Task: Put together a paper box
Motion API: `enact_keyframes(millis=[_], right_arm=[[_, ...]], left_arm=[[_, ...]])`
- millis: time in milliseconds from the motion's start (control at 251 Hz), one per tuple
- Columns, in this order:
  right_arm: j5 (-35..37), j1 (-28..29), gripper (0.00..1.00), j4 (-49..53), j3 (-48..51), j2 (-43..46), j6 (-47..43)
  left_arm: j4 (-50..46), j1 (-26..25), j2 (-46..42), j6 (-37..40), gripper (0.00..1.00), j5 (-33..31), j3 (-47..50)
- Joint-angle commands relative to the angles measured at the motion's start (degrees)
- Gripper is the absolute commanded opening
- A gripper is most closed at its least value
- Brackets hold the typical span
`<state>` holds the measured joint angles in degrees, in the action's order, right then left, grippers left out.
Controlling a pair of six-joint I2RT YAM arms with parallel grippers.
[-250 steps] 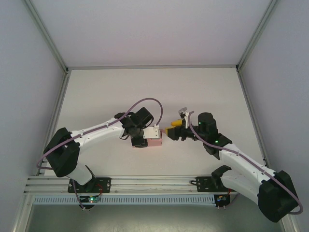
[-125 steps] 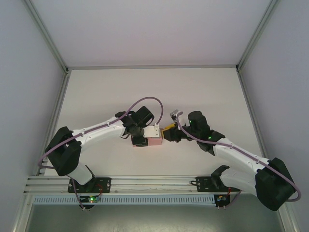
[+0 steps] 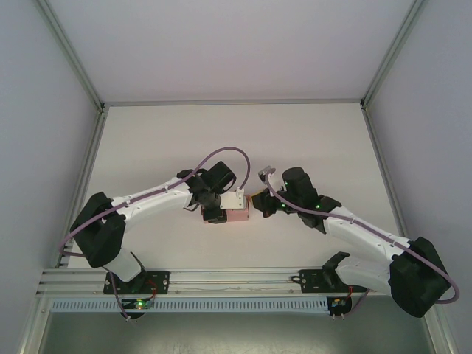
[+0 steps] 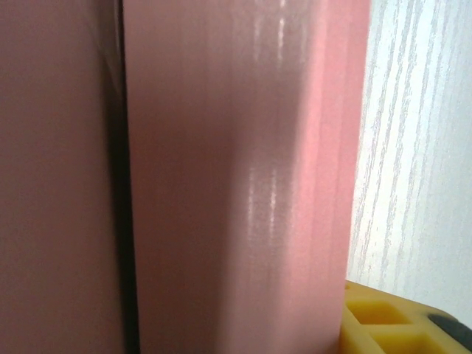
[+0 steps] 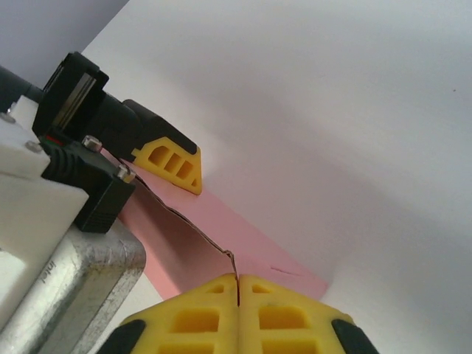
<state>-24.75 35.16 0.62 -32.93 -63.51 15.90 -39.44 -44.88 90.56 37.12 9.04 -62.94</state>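
Paper box (image 3: 238,216), gripped by left end effector (image 3: 227,212), is half hidden; right end effector (image 5: 237,284) is closed at its edge.

White arm links (image 3: 147,203) with black joints, purple cable (image 3: 221,152) looped over each wrist, green lights on right arm (image 3: 361,234); yellow ribbed fingers (image 5: 195,313) on right tool (image 5: 237,284), silver screws (image 5: 92,142) in black housing

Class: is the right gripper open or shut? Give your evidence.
Shut: the right gripper's yellow fingers meet, with a thin edge of the paper box pinched between them.
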Motion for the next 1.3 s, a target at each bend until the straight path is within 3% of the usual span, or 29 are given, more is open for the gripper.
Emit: enact_keyframes(millis=[0, 251, 387, 599, 850, 1046, 1297], right_arm=[[-0.1, 0.8, 0.02, 1.4, -3.2, -0.1, 5.8], [-3.7, 0.7, 0.0, -1.0, -4.8, -1.6, 23.1], [-6.9, 0.6, 0.0, -7.6, -3.7, -2.6, 31.6], [-6.4, 0.6, 0.0, -8.7, -4.1, -2.0, 36.2], [-6.7, -0.5, 0.0, -7.6, -3.2, -1.4, 34.1], [-7.8, -0.2, 0.0, -6.7, -0.8, -1.4, 17.6], [-4.7, 1.4, 0.0, -11.6, 5.7, -0.2, 10.7]], left_arm=[[-0.2, 0.8, 2.0, 0.4, 0.49, 0.2, -0.9], [0.0, 0.8, 3.4, 0.0, 0.5, 0.1, -1.6], [0.0, 0.8, 3.4, -0.1, 0.5, 0.5, -1.8], [0.0, 0.8, 3.4, -0.1, 0.5, 0.6, -1.8], [-0.2, 0.8, 4.0, -0.1, 0.5, 0.8, -2.4], [-0.2, 0.8, 4.2, 0.1, 0.5, 1.2, -2.4], [-0.1, 0.8, 4.3, -0.3, 0.5, 1.3, -2.8]])
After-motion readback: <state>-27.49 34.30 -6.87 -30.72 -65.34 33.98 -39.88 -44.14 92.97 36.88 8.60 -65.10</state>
